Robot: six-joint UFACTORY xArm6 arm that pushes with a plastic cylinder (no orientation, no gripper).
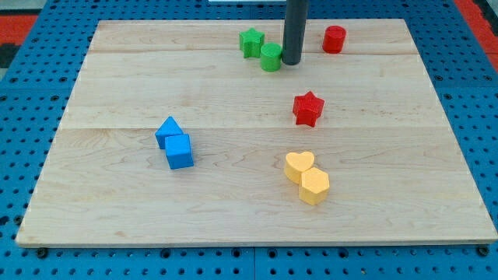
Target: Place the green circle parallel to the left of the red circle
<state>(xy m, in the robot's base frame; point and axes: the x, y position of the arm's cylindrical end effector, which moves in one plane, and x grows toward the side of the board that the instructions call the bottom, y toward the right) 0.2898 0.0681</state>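
Note:
The green circle [271, 57] sits near the view's top centre of the wooden board [117, 194]. The red circle [334, 38] stands to its right and slightly higher, near the top edge. My tip [291, 61] is at the end of the dark rod, right beside the green circle's right side, touching or nearly touching it, between the green circle and the red circle. A green star [250, 41] sits just up-left of the green circle, close against it.
A red star [308, 108] lies below the rod at centre right. A yellow heart [299, 166] and a yellow hexagon [314, 187] touch at lower right. A blue triangle [168, 130] and a blue cube [179, 151] touch at centre left.

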